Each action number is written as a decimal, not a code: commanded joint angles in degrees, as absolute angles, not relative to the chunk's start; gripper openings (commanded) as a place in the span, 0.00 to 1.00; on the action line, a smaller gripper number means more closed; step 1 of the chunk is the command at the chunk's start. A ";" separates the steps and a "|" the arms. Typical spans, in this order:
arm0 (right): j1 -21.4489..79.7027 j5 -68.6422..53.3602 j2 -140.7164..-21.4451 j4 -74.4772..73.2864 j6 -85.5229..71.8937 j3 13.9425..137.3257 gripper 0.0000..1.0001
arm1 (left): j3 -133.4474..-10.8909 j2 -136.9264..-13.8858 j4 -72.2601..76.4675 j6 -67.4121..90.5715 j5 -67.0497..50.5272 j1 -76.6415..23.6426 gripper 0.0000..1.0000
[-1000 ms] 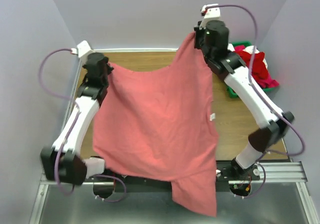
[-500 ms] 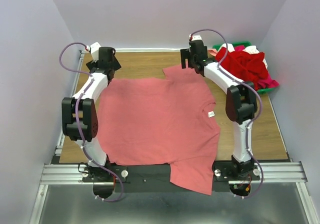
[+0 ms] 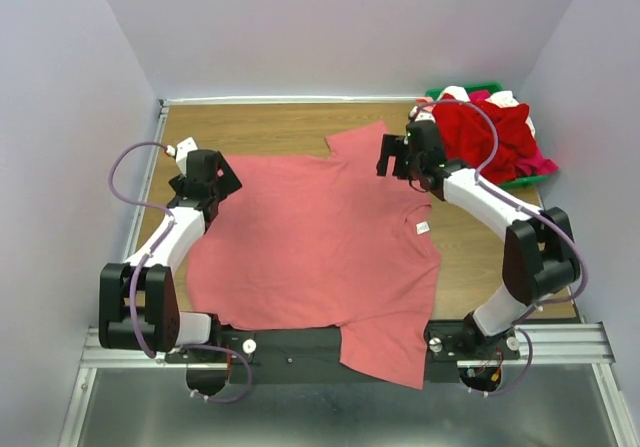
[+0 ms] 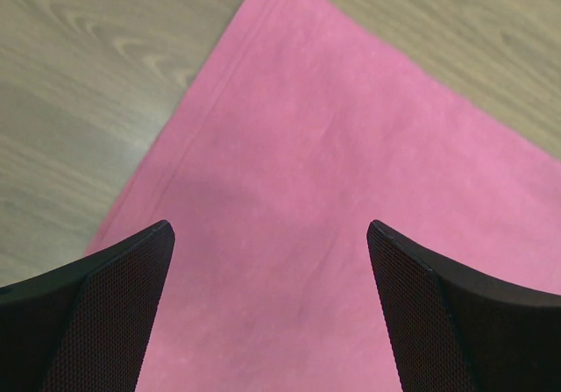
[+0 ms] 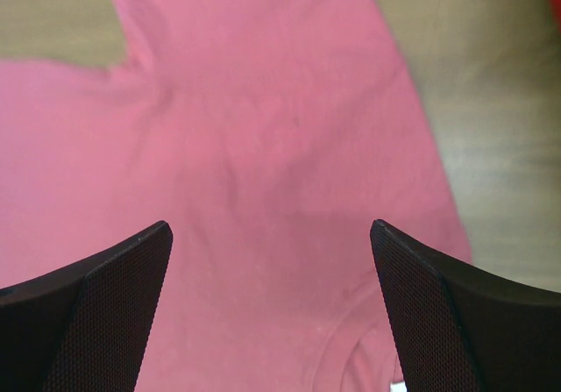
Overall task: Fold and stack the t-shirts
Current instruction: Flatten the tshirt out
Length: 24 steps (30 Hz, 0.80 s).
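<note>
A salmon-pink t-shirt (image 3: 310, 237) lies spread flat on the wooden table (image 3: 270, 119). One sleeve points to the far side and the other hangs over the near edge. My left gripper (image 3: 213, 175) hovers open above the shirt's far-left corner (image 4: 333, 173), holding nothing. Over the far-right part of the shirt (image 5: 263, 146), beside the far sleeve, my right gripper (image 3: 392, 155) is also open and empty. A small white tag (image 3: 423, 229) shows at the shirt's right edge.
A green bin (image 3: 520, 181) heaped with red and white clothes (image 3: 485, 132) stands at the back right corner. Bare wood (image 3: 490, 257) shows right of the shirt and along the far edge. Purple walls close in the table on three sides.
Both grippers were shut on the shirt and held it up; it now lies flat. Both have opened, let go and drawn back toward the near side.
</note>
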State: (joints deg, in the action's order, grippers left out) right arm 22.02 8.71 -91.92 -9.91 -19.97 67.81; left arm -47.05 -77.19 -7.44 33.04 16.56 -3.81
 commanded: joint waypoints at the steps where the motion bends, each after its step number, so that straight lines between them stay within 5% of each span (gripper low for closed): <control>1: 22.06 5.46 -95.17 -11.08 -23.38 63.81 1.00 | -43.51 -75.32 -2.73 33.22 13.71 -3.87 0.99; 24: 19.42 9.58 -116.28 -11.16 -25.14 72.33 1.00 | -65.91 -108.18 -8.44 27.77 8.10 -3.60 0.99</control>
State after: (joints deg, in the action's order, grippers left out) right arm 20.21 7.27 -112.53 -9.47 -23.70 72.29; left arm -62.63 -105.30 -7.01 28.58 11.88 -3.81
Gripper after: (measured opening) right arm 0.998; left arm 0.985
